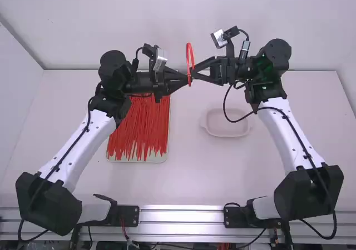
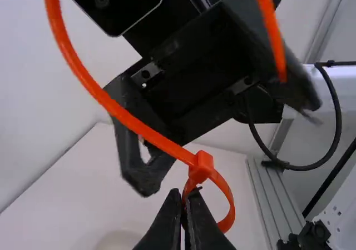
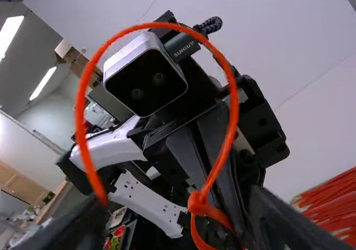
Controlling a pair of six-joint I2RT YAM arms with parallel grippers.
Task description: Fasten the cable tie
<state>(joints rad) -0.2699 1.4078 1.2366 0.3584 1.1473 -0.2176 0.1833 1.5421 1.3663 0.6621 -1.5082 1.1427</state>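
Note:
An orange-red cable tie is held in the air above the table's far middle, bent into a loop. Its head sits just past the tips of my left gripper, which is shut on the tie right below the head. The short tail curls beside the fingers. My right gripper faces the left one from the other side. Its fingers stand apart at the loop, and one dark fingertip hangs close to the head. The strap's far side runs against its other finger.
A flat tray piled with dozens of red cable ties lies on the table under the left arm. A shallow white bowl sits under the right arm. Table space lies open in front of both.

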